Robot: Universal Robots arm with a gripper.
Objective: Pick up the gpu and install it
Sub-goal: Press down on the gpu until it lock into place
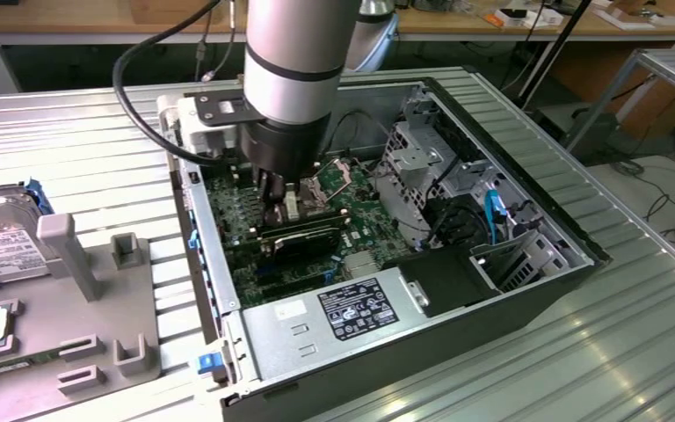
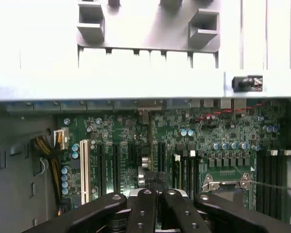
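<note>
Standing on edge among the motherboard's expansion slots, the gpu (image 1: 302, 236) sits directly under the claw (image 1: 277, 209), its black face and dark board running along the slot rows inside the open computer case (image 1: 572, 237). From the wrist view the card shows as a thin edge (image 2: 150, 141) running straight away from the fingertips, between the black slots. The claw (image 2: 155, 194) is pinched narrow, fingers (image 2: 141, 208) pressed together at the card's upper edge; whether they still clamp it or merely touch it cannot be told.

Around the claw lies the green motherboard (image 1: 238, 220), with the CPU socket (image 1: 337, 178) just beyond it and the silver drive cage (image 1: 425, 163) farther off toward the exterior view's right. Nearer the camera than the claw sits the power supply (image 1: 337, 316) with its white-printed label. Well away, outside the case on the exterior view's left, a grey fixture tray (image 1: 91, 290) rests on the ribbed metal table (image 1: 526, 369), with a silver hard drive (image 1: 3, 237) in it.
</note>
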